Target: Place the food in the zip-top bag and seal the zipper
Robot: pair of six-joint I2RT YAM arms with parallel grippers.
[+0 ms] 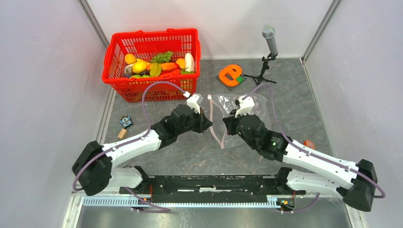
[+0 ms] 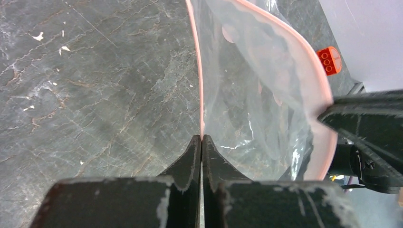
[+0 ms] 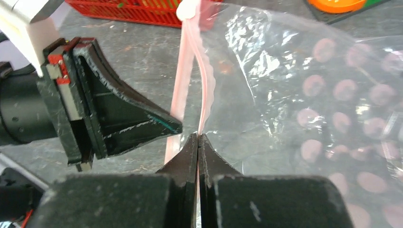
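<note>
Black two-finger left gripper [image 2: 201,138]: jaws together, pinching one lip of the thin pale-pink zipper [image 2: 199,85]. Black two-finger right gripper [image 3: 197,136]: jaws together, pinching the opposite lip, facing the left one, near but apart. Clear crinkly zip-top bag [image 1: 263,105] with round pinkish prints: mid-table, mouth parted between the grippers, body lying toward the right. Glossy toy food [image 1: 154,66] in yellow, orange, green and white: heaped in the red mesh plastic basket [image 1: 152,34], far left.

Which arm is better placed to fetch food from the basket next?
Left. The left claw is nearer the red basket holding the food; the right claw, pinching the bag, sits farther away.
</note>
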